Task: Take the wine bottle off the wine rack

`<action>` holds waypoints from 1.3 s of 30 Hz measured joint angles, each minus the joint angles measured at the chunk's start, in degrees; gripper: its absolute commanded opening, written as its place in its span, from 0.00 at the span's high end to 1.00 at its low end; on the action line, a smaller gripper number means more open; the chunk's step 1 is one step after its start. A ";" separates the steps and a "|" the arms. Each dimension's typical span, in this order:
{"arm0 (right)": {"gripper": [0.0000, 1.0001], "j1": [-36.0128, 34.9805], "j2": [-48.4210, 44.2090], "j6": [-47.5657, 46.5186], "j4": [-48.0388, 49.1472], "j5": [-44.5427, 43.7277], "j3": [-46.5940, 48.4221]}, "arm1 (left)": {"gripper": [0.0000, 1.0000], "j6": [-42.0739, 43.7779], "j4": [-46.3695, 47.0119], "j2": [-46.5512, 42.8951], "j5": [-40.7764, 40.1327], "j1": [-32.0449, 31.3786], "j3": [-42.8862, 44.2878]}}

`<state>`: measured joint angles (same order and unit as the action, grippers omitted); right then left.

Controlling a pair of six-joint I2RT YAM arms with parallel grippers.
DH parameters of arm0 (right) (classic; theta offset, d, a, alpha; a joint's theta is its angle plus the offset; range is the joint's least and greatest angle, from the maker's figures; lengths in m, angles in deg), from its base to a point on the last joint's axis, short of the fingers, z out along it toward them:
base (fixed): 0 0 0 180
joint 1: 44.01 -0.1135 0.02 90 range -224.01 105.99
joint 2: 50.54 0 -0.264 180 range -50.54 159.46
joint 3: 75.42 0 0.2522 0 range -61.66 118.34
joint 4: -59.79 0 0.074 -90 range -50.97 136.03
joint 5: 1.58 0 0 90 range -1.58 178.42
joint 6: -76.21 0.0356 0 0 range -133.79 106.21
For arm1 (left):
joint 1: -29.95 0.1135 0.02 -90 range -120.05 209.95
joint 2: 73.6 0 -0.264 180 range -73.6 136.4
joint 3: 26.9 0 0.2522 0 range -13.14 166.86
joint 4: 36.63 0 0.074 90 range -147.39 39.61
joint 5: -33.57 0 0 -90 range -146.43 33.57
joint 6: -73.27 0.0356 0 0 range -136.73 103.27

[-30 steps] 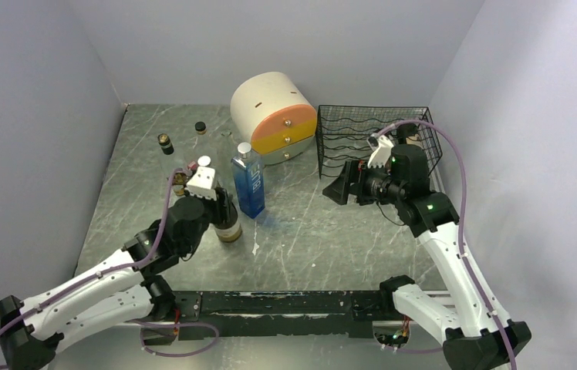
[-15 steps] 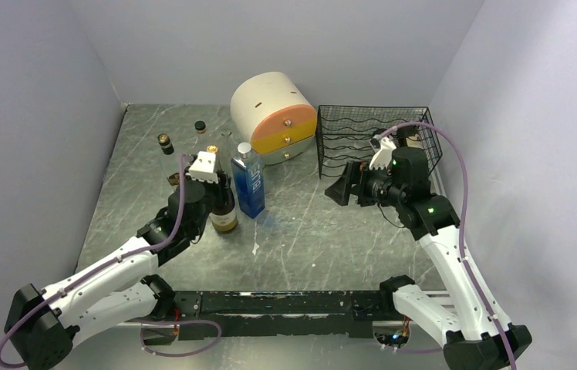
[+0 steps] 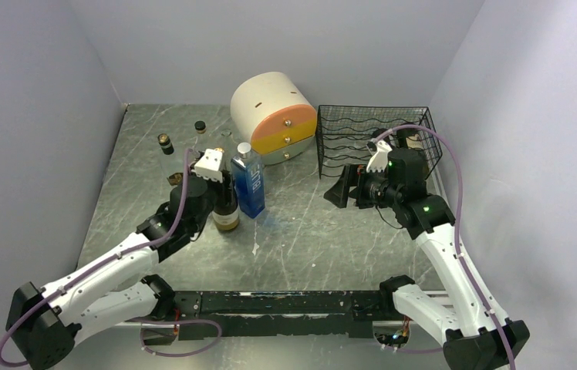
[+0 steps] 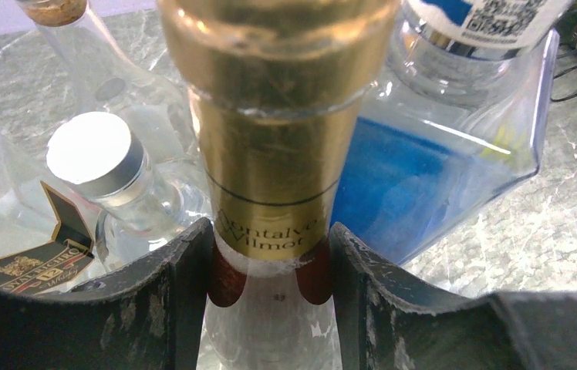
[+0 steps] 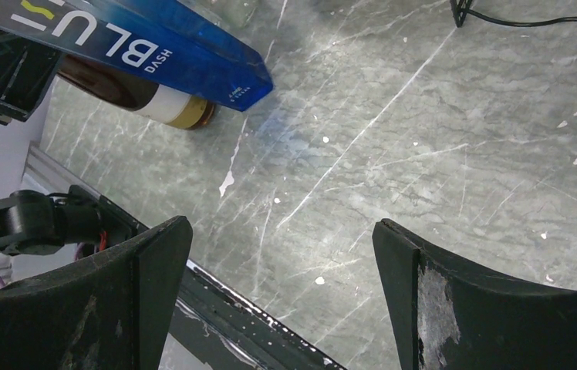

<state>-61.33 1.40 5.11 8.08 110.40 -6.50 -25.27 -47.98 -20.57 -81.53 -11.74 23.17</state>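
As you look from above, the wine bottle [image 3: 226, 214] stands upright on the bench [image 3: 308, 231], well apart from the wine rack [image 3: 362, 131]. At your left wrist, the left claw [image 4: 270, 254] pinches its gold-foiled neck. At your right wrist, the right claw [image 5: 278, 270] is spread over the bench.

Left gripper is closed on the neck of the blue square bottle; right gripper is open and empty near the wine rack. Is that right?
Not quite. The left gripper is closed on the gold-foiled neck of the wine bottle, not the blue square bottle, which stands beside it; the left wrist view shows this. The right gripper is open and empty near the wine rack.
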 measured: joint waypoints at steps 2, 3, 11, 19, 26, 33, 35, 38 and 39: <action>0.07 0.00 0.00 -0.07 -0.02 -0.04 0.00 | 0.56 -0.96 -1.11 -1.05 -0.02 0.00 -0.17; 0.07 0.00 -0.02 -0.07 0.00 -0.11 0.00 | 0.49 -1.53 -1.64 -1.75 -0.02 0.00 -0.44; 0.07 0.00 -0.11 -0.02 0.02 -0.13 -0.11 | 0.14 -4.13 -0.92 -6.88 0.94 0.02 -2.05; 0.07 0.00 -0.11 0.00 -0.02 -0.15 -0.11 | 0.00 -4.15 -1.51 -9.46 2.91 0.02 -1.77; 0.07 0.00 1.09 -0.07 -0.13 -0.92 0.35 | 0.01 -1.27 -6.25 -14.84 5.55 0.02 5.79; 0.07 0.00 4.81 0.94 1.09 -4.33 0.46 | 0.01 3.74 -3.58 -16.33 14.99 0.02 16.50; 0.07 0.00 5.70 1.99 2.21 -6.95 0.46 | 0.02 5.03 -1.01 -14.29 19.43 0.02 19.32; 0.06 0.81 7.13 3.45 4.11 -10.58 0.20 | 0.00 6.01 3.89 -8.85 27.76 0.04 23.15; 0.05 1.53 7.65 4.00 4.87 -11.65 -0.15 | 0.00 5.92 5.33 -6.47 30.86 0.04 24.44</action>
<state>-59.80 9.05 9.11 12.95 98.75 -6.66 -19.34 -42.65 -27.04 -50.67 -11.70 47.61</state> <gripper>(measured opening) 0.932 0.977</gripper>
